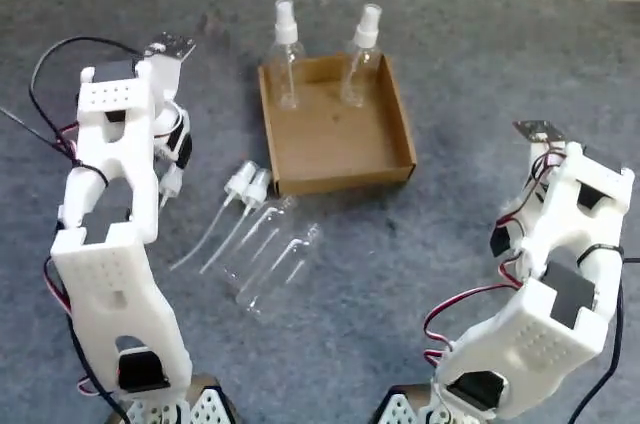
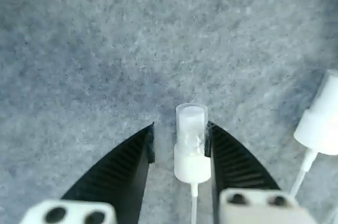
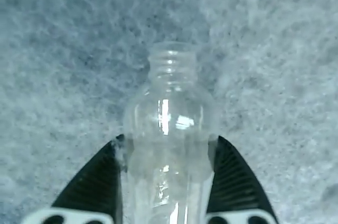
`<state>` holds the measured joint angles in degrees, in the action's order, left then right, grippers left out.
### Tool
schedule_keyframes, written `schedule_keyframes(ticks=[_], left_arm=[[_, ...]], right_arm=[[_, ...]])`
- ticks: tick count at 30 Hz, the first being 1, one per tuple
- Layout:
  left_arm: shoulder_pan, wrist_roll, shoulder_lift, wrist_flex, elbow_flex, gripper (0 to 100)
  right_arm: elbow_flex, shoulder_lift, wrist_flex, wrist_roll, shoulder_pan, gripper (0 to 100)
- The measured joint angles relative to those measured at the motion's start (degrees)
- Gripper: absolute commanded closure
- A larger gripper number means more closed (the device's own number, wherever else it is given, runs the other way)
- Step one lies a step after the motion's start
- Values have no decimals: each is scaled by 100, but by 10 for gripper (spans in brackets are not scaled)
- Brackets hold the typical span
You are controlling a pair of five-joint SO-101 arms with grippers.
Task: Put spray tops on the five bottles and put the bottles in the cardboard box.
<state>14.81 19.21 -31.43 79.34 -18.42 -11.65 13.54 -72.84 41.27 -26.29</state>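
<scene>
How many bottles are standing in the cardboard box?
2: one bottle in the far left corner of the cardboard box, the other bottle further right along its far wall; both capped.

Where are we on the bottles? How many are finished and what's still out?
Two capped bottles stand in the box. In hand: the right gripper is shut on an open bottle, and a spray top sits at the left gripper, not yet joined. Still to do: two loose tops and two bare bottles lie on the carpet beside the box.
</scene>
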Motion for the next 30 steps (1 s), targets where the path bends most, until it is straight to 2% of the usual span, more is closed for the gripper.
schedule_keyframes(ticks=[9, 15, 18, 22, 26, 30], left_arm=[[-53, 18, -624, 0, -53, 1000], [-114, 18, -519, 185, -211, 998], [-193, 18, 114, 686, -255, 998], [-334, 18, 1398, 1002, 132, 998], [-475, -70, 2892, 1002, 1407, 998], [-607, -185, 4316, 352, 3024, 998]], right_arm=[[0, 0, 0, 0, 0, 974], [0, 0, 0, 0, 0, 974], [0, 0, 0, 0, 0, 965], [0, 0, 0, -237, 0, 882], [0, 0, 0, -440, 9, 820], [0, 0, -18, -563, 79, 793]])
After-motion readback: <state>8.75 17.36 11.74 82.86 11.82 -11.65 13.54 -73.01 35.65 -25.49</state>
